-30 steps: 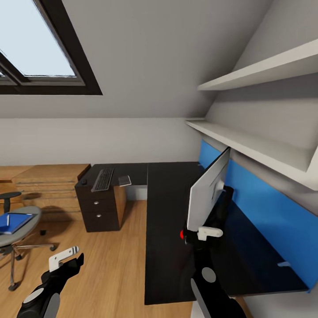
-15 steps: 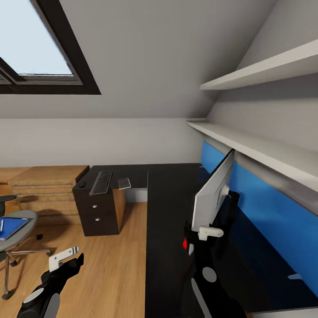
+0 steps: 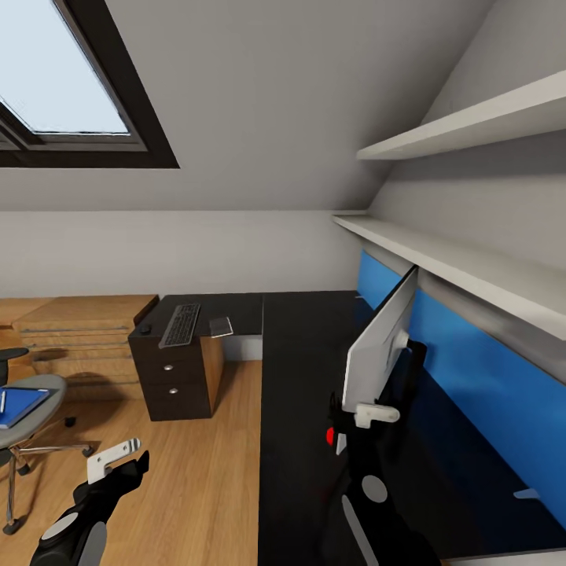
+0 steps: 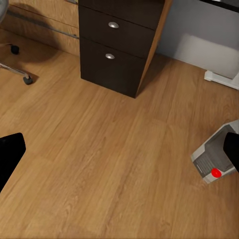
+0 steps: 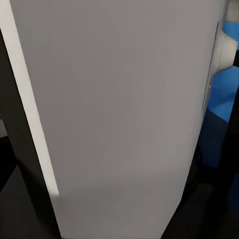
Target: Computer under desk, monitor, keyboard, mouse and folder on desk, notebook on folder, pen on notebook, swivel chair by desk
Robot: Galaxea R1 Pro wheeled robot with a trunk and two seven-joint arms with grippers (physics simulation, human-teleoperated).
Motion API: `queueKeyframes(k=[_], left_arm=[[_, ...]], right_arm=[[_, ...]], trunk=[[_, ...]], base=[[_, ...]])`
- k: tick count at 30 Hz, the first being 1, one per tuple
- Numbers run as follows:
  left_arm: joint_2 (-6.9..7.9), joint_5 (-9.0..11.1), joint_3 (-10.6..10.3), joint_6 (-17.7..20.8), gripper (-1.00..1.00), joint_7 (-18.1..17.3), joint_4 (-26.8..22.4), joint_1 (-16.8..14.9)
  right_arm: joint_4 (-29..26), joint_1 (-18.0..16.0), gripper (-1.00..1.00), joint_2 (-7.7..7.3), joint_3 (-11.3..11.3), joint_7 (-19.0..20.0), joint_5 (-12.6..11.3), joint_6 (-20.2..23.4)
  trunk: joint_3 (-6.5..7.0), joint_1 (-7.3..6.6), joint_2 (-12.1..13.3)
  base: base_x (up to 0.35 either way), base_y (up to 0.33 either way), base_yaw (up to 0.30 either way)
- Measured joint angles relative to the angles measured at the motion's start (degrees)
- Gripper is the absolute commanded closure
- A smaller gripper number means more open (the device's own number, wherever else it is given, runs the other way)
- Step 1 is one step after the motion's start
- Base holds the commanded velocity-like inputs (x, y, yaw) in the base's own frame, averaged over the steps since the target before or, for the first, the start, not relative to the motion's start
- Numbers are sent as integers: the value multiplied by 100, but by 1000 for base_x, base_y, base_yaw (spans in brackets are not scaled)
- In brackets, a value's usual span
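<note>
A dark-framed skylight [image 3: 75, 86] is set in the sloped ceiling at upper left. Two pale shelves [image 3: 464, 126] run along the right-hand wall above a bright blue wall panel [image 3: 479, 369]. A light-wood drawer chest [image 3: 82, 330] stands against the far wall on the wood floor [image 4: 109, 164].

monitor [image 3: 379, 346] in right hand [image 3: 366, 413]

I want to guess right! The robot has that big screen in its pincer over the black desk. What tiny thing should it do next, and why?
Probably lower the monitor a little so its foot settles on the desk. The right pincer grips the monitor's lower edge, and the screen leans tilted above the black top, near the blue wall panel. Whether the foot already touches the desk is hard to tell.
</note>
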Motion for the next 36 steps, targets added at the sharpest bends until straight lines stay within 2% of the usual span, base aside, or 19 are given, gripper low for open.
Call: queueKeyframes(k=[4, 9, 15, 24, 30, 36], left_arm=[[0, 1, 0, 0, -100, 0, 0, 0], [0, -1, 0, -1, -100, 0, 0, 0], [0, -1, 0, -5, -100, 0, 0, 0], [0, -3, 0, 0, -100, 0, 1, 0], [1, -7, 0, -1, -100, 0, 2, 0], [1, -16, -1, -2, -100, 0, 2, 0]], right_arm=[[-2, -2, -100, -17, -44, -37, -8, 3], [-4, -3, -100, -18, -211, -312, -10, 4], [-5, -2, -100, -18, -240, -381, -10, 4], [-5, 0, -100, -18, -243, -389, -10, 4], [-5, -3, -100, -17, -243, -388, -9, 5], [-7, -2, -100, -17, -244, -391, -10, 5]], trunk=[[0, 0, 0], [0, 0, 0], [0, 0, 0], [0, 3, 1], [0, 2, 0], [0, 0, 0]], base=[[0, 0, 0], [0, 0, 0], [-7, 0, 0], [-265, -19, 0], [-241, -205, 0], [-3, -331, 0]])
